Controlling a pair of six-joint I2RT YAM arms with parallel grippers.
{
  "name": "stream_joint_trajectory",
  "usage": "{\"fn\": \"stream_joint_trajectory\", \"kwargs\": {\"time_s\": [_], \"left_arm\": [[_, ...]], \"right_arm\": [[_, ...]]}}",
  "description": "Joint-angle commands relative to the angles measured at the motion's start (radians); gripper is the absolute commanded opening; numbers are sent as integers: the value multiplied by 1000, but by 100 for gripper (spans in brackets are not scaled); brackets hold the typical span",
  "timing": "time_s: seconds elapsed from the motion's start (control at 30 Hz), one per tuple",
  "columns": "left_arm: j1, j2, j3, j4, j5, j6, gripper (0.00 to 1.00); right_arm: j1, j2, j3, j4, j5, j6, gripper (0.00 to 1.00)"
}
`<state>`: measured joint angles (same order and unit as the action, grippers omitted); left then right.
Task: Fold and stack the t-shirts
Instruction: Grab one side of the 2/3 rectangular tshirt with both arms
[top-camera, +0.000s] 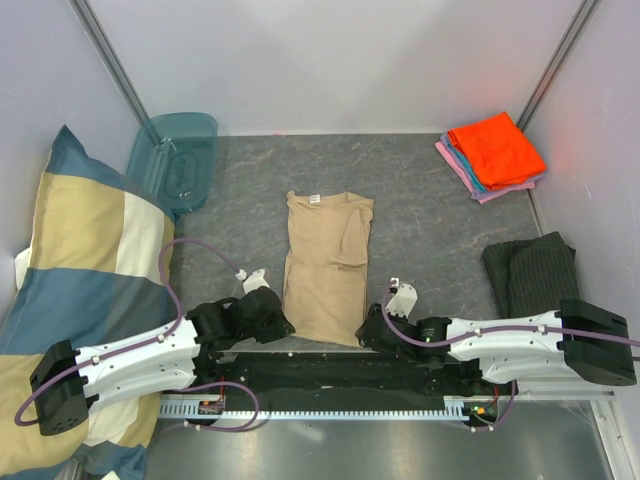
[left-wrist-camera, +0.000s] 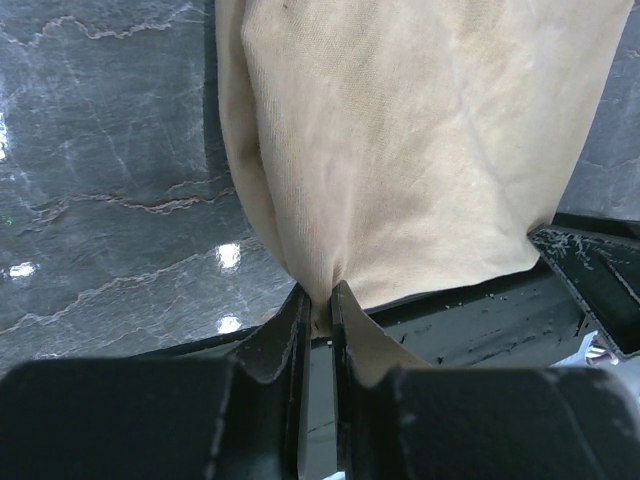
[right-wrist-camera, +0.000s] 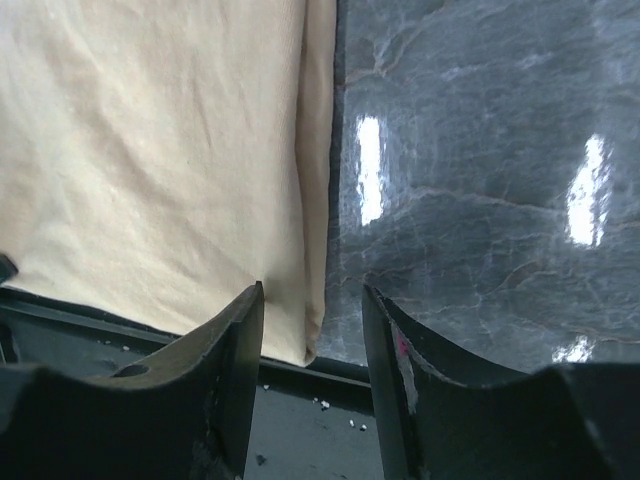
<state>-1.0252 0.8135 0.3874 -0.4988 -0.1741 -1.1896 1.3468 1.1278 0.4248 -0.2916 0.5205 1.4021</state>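
The tan t-shirt (top-camera: 325, 265) lies lengthwise in the middle of the table (top-camera: 420, 200), its hem at the near edge. The stack of folded t-shirts (top-camera: 495, 150), orange on top, sits at the far right corner. The left gripper (left-wrist-camera: 320, 300) has its jaws pinched on the hem's near-left corner, while the right gripper (right-wrist-camera: 312, 310) has its jaws spread apart astride the near-right corner.

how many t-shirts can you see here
4. The tan t-shirt lies in the centre, at the near edge; the orange t-shirt, blue t-shirt and pink t-shirt are stacked in the far right corner. More may be hidden in that stack.
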Motion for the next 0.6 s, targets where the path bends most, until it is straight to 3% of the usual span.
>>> {"fn": "stream_joint_trajectory", "kwargs": {"time_s": [0.0, 0.23, 0.57], "left_arm": [[-6, 1, 16, 17, -8, 2, 2], [-6, 16, 41, 17, 12, 21, 2], [-6, 27, 51, 16, 10, 33, 2]], "right_arm": [[31, 15, 37, 3, 9, 54, 52], [97, 43, 46, 11, 35, 115, 51], [100, 61, 40, 45, 75, 97, 46]]}}
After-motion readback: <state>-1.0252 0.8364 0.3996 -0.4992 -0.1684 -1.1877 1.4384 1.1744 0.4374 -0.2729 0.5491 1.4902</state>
